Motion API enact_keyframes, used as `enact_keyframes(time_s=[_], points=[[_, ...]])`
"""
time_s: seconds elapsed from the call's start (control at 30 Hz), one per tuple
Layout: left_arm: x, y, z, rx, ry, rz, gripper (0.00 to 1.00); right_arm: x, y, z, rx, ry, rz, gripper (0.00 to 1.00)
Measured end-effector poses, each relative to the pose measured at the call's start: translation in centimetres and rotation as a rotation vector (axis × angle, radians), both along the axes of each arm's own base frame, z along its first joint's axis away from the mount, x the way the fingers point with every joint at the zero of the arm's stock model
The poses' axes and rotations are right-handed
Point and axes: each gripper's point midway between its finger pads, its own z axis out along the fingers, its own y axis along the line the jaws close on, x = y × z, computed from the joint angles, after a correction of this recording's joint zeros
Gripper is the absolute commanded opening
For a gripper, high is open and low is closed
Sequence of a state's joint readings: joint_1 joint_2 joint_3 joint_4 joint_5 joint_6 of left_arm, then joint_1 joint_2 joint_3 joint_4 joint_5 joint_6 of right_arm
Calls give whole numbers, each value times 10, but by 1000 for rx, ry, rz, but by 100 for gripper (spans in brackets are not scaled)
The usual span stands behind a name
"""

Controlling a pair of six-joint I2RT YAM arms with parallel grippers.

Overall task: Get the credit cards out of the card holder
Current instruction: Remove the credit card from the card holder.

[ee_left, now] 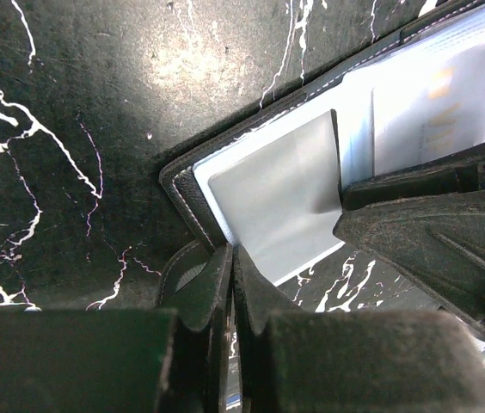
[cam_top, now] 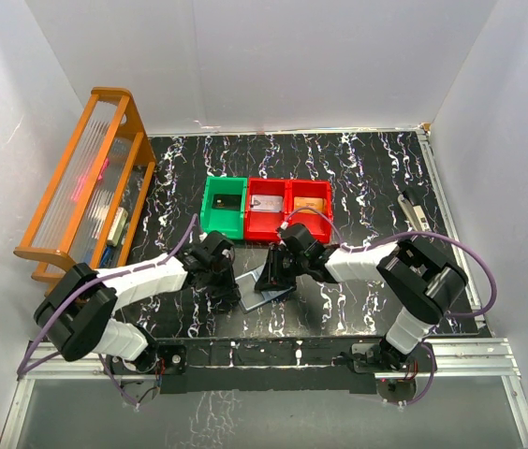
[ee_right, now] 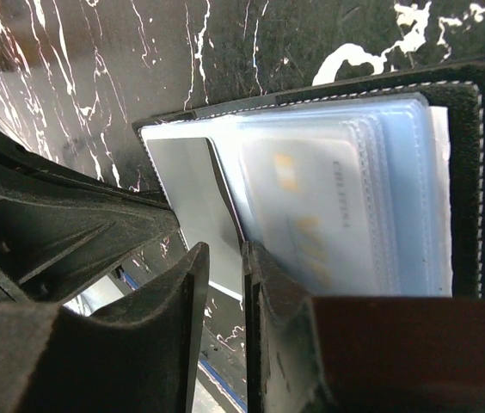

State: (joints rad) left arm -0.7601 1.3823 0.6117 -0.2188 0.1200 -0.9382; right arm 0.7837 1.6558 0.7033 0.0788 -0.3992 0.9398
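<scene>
Both at card holder (ee_left: 264,194) near edge: left jaws clenched, right jaws can't tell. One credit card (ee_right: 311,215) blurred behind plastic.

A: What carries everything?

B: A black marble-patterned tabletop (cam_top: 358,178) with white veins.

A: What lies on it?

B: At the left edge, an orange wooden rack (cam_top: 86,178) with ribbed clear panels. Mid-table, a green plastic bin (cam_top: 222,230) touches two red plastic bins (cam_top: 266,233). Nearer, an open dark folding card holder (cam_top: 269,294). Far right, a small pale object (cam_top: 414,210).
</scene>
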Motion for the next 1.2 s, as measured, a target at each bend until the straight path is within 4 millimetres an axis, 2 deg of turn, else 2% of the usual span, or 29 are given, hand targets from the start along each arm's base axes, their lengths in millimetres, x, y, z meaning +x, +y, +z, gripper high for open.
enact_keyframes(time_s=[0.23, 0.53, 0.83, 0.97, 1.1, 1.2], points=[[0, 0, -1, 19, 22, -20, 0, -1, -2, -2, 48, 13, -17, 0], [1, 0, -1, 35, 24, -42, 0, 1, -5, -2, 40, 10, -41, 0], [1, 0, -1, 42, 22, -58, 0, 7, -9, 23, 38, -67, -81, 0], [1, 1, -1, 45, 21, -64, 0, 10, -13, 25, 22, -84, -97, 0], [1, 1, -1, 46, 19, -68, 0, 8, -15, 21, -1, -76, -85, 14], [1, 1, 0, 46, 17, -72, 0, 9, -10, 19, -1, -70, -57, 24]])
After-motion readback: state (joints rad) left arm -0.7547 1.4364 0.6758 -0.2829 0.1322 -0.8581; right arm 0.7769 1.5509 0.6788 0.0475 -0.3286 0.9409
